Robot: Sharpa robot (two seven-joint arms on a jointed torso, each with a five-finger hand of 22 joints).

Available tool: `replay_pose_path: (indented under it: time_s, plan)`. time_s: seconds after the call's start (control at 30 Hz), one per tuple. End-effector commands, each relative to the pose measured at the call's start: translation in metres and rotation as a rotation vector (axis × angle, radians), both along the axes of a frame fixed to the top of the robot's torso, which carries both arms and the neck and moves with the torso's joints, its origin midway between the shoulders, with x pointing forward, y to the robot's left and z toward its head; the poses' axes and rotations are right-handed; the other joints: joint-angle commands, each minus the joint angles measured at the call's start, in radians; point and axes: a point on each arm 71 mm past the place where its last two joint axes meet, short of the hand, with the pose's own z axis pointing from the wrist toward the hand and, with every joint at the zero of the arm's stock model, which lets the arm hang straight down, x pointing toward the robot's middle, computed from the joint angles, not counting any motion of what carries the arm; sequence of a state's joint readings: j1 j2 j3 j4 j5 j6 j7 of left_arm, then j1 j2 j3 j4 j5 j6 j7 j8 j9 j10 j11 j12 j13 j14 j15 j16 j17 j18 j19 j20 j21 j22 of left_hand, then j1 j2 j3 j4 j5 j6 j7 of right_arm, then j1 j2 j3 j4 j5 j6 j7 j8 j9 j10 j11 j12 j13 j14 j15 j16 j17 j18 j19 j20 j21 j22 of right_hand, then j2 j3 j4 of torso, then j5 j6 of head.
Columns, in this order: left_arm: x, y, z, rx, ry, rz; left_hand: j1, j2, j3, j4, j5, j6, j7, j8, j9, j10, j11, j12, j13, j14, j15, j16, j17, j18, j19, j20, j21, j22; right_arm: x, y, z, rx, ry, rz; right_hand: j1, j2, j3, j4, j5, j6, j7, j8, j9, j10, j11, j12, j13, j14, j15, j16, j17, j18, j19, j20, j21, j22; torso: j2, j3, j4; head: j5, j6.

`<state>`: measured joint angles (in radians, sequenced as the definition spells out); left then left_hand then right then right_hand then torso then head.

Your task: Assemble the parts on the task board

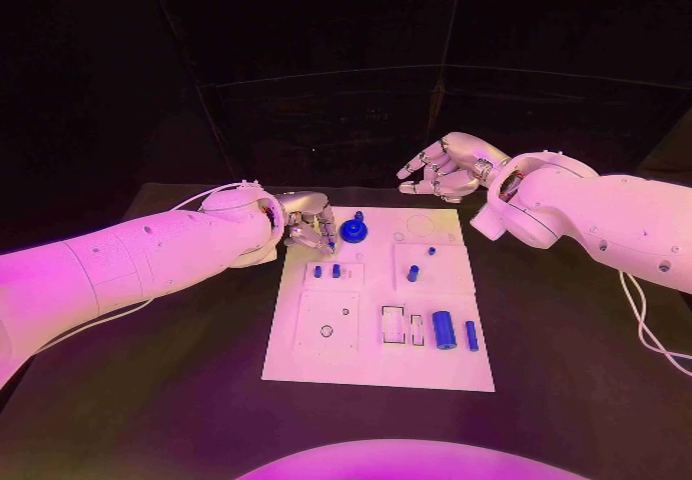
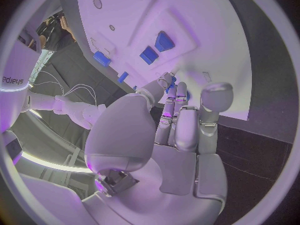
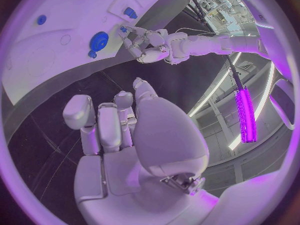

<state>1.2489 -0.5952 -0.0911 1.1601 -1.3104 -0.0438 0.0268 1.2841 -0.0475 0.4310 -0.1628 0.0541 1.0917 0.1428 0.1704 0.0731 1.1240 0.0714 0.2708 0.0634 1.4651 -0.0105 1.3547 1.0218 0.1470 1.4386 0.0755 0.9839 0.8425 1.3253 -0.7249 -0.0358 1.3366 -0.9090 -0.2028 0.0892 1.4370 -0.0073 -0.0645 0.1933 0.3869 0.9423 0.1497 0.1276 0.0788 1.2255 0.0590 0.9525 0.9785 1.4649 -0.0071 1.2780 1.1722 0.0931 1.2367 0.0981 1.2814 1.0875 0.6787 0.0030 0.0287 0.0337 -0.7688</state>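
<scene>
A robotics lab; a black table [image 1: 577, 400] under dark framing, strip lights [image 3: 245, 116] and cluttered benches behind.

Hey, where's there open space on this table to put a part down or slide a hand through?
Bare black table lies along the task board on both long sides and on its near side. It is crowded at the far left corner, where the left hand sits beside the round blue part. The right hand hovers beyond the far edge.
</scene>
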Motion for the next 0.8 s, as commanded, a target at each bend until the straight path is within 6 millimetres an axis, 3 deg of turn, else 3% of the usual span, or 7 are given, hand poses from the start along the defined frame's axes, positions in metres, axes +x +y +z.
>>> replay_pose_path:
  time_s: [0.03,0.8]
  plan:
    - [0.0001,-0.0013,-0.0015,0.004,0.018,-0.004,-0.008,0.001,0.007,-0.001,-0.002,0.006,-0.002,-0.005,0.000,0.009,-0.001,-0.006,0.001,0.015,-0.008,0.000,-0.001,-0.013,0.007,0.001,0.006,0.002,-0.0002,0.0012,0.0015,0.002,-0.005,0.011,0.004,0.004,0.003,-0.005,0.005,0.001,0.000,0.005,-0.002,0.000,-0.001,0.000,0.001,0.015,-0.009,-0.004,-0.001,0.015,-0.004,-0.002,-0.003,-0.001,0.000,0.0004,0.0004,0.000,-0.002]
    - [-0.0008,-0.0047,-0.0066,0.021,0.047,-0.009,-0.007,0.001,0.009,-0.002,-0.002,0.007,-0.003,-0.005,0.000,0.011,-0.002,-0.008,0.001,0.015,-0.008,0.000,-0.004,-0.013,0.006,0.001,0.007,0.003,-0.0003,0.0013,0.0015,0.002,-0.005,0.012,0.004,0.004,0.003,-0.005,0.005,0.001,0.000,0.005,-0.002,0.000,-0.001,0.000,0.001,0.015,-0.009,-0.004,-0.001,0.015,-0.004,-0.002,-0.003,-0.001,0.000,-0.0002,0.0006,0.001,-0.006]
